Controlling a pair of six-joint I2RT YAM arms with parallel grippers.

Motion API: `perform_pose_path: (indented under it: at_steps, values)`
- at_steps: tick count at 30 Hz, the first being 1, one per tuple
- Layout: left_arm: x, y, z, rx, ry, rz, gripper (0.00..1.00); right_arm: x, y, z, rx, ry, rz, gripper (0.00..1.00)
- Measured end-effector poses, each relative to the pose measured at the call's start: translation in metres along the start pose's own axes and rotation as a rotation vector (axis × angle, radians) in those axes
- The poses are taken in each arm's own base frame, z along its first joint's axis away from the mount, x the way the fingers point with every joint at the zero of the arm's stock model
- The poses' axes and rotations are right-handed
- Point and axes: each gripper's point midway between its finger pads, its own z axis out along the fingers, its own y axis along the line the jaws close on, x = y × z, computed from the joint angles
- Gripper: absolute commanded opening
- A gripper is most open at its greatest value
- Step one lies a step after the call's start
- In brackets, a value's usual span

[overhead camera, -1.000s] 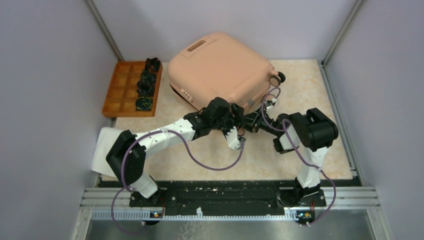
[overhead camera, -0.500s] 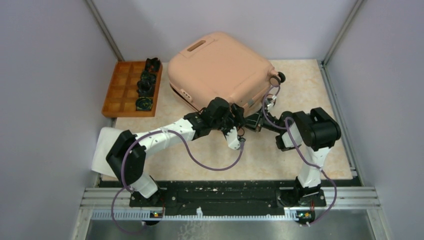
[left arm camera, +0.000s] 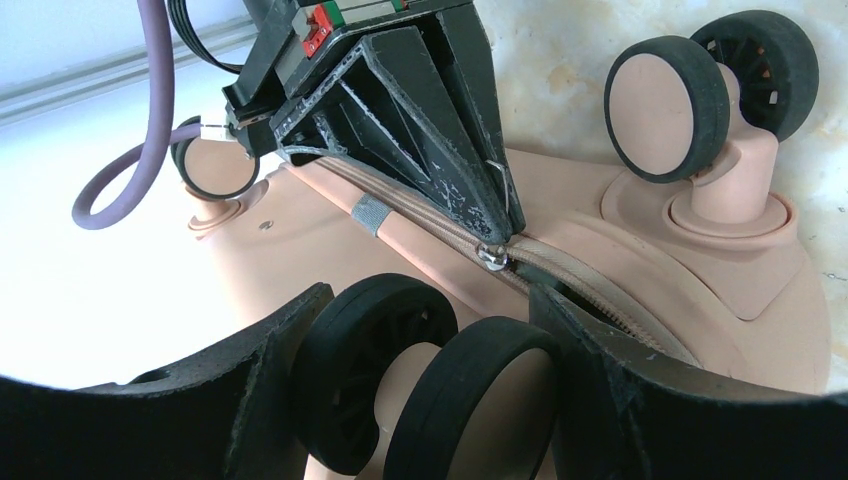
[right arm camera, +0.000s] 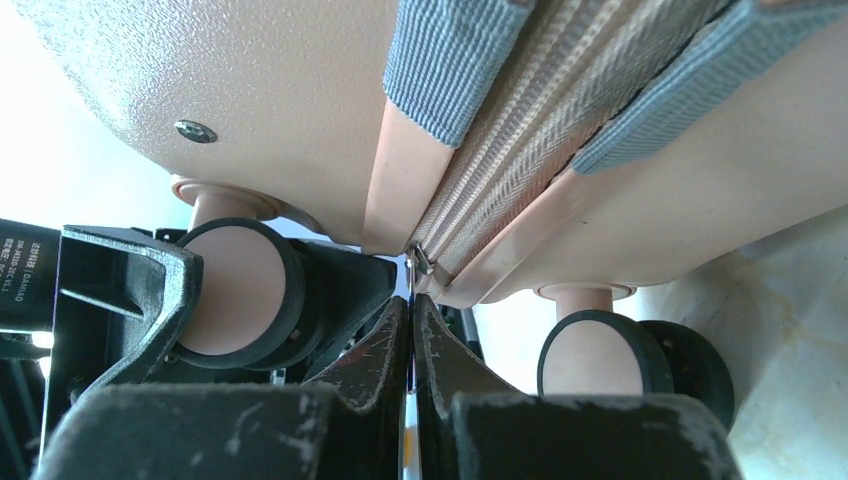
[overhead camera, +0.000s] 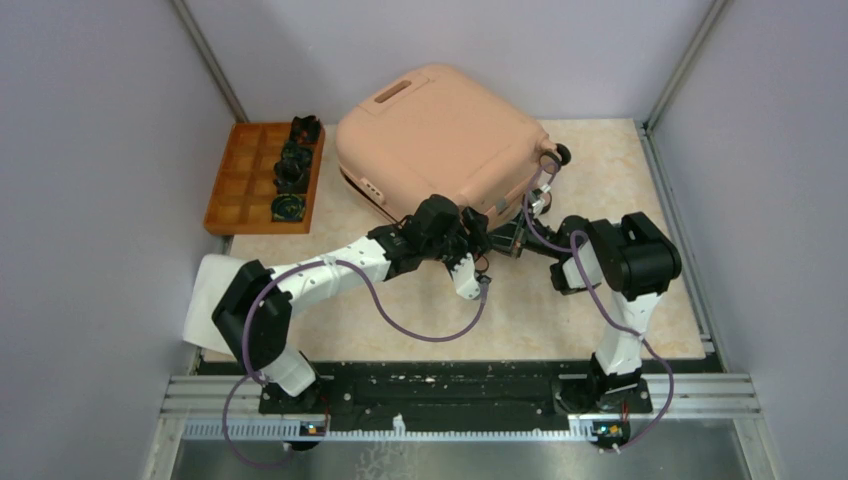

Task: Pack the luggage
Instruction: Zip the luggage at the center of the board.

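Peach shell: the luggage [overhead camera: 440, 130] lies flat at the far middle of the table [overhead camera: 600, 320], its wheel end turned toward my arms.
Left claw: the left gripper [left arm camera: 432, 300] straddles the near caster pair [left arm camera: 420, 390] with a finger against each side. It looks clamped there, and I read it as a brace so the case cannot slide.
Right claw: the right gripper [right arm camera: 412, 305] has its fingers together, pinching the small metal zipper pull [right arm camera: 418, 262] at the seam.
Why there: the pull sits low between the wheel posts, so I come in level with the table.
Edges: the zipper track [right arm camera: 540, 120] curves round the corner. My drag should follow that bend, or I judge the pull may slip out.
Open room: there is bare tabletop to the right and on the near side. The orange tray [overhead camera: 262, 178] is well apart on the left.
Tight spot: my two wrists sit close together at the wheels.
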Motion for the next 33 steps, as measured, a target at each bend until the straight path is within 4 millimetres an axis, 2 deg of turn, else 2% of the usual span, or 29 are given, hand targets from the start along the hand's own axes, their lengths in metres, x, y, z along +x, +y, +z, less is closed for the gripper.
perform_pose_path:
  at_steps: [11,22,33]
  values:
    - [0.000,0.000,0.000,0.000,-0.001,0.002,0.00,0.004,-0.002,-0.002,0.012,-0.046,0.004,0.00]
    - [-0.001,-0.001,0.000,0.005,-0.005,0.003,0.00,0.011,0.000,0.006,0.029,-0.112,-0.030,0.00]
    - [-0.007,0.004,-0.003,0.023,-0.030,-0.007,0.00,0.014,0.003,-0.003,0.061,-0.193,-0.086,0.00]
